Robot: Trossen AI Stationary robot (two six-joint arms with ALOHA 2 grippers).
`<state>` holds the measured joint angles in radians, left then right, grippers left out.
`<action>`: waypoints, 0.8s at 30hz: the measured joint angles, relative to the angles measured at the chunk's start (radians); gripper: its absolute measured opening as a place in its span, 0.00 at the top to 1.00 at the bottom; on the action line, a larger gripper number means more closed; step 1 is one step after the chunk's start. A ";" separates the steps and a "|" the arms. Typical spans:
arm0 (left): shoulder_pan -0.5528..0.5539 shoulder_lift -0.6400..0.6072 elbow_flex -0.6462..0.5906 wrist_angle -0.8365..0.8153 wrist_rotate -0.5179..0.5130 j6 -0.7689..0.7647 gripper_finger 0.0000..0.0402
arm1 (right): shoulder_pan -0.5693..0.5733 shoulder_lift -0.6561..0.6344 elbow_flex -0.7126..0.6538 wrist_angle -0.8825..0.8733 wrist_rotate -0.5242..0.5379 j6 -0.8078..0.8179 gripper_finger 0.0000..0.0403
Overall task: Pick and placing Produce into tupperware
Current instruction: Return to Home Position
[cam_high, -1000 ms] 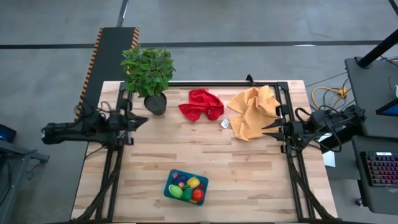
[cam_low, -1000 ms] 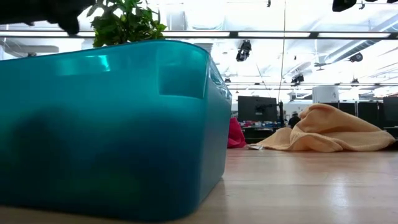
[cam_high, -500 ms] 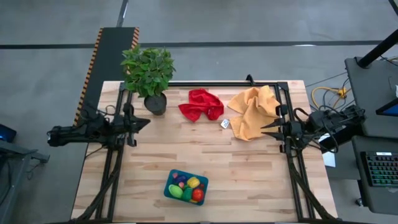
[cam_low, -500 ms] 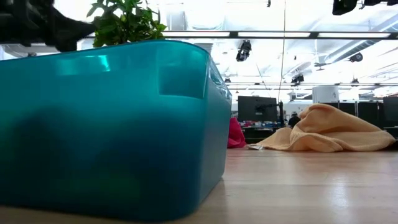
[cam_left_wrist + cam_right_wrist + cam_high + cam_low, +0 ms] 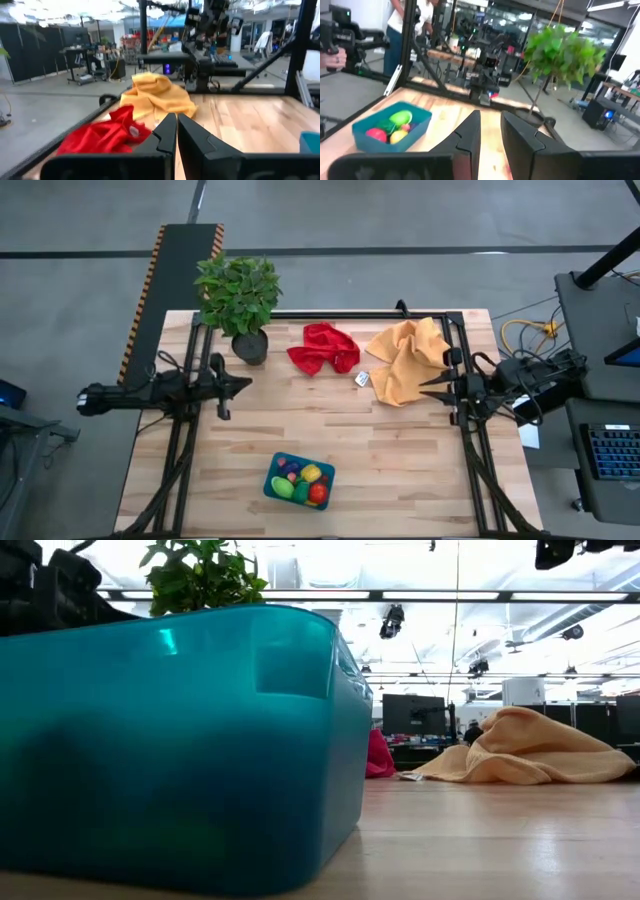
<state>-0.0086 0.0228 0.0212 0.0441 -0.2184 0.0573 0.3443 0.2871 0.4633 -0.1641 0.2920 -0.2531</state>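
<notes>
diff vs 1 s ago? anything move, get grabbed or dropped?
The left pincer swung a little toward the table's middle and its near edge, holding nothing. Nothing was taken hold of or let go. Unchanged: the right pincer at the right edge, the produce in the teal tupperware, the red cloth, the yellow cloth and the potted plant.

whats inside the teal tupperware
The tupperware holds toy produce: a red piece, a yellow piece and a light green piece on top. Anything beneath them is covered.
</notes>
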 joint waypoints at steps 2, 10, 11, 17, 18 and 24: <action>0.000 0.003 -0.002 -0.001 0.000 -0.009 1.00 | 0.000 -0.013 0.000 -0.041 0.000 0.017 0.83; -0.001 0.002 -0.001 0.001 -0.021 -0.019 1.00 | 0.000 -0.120 -0.035 -0.023 -0.002 0.130 0.88; -0.001 0.003 -0.001 0.001 -0.034 -0.019 1.00 | 0.000 -0.124 -0.045 0.009 -0.003 0.125 0.89; 0.000 0.005 -0.001 0.001 -0.045 -0.020 1.00 | -0.001 -0.111 -0.122 0.116 -0.012 -0.022 0.93; 0.000 0.006 -0.001 0.001 -0.045 -0.020 1.00 | -0.006 -0.111 -0.133 0.135 -0.001 -0.037 0.93; 0.000 0.003 -0.001 0.001 -0.045 -0.024 1.00 | -0.085 -0.183 -0.176 0.146 0.022 -0.062 0.93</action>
<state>-0.0086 0.0254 0.0200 0.0453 -0.2634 0.0331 0.2589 0.1039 0.2873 -0.0183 0.3145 -0.3149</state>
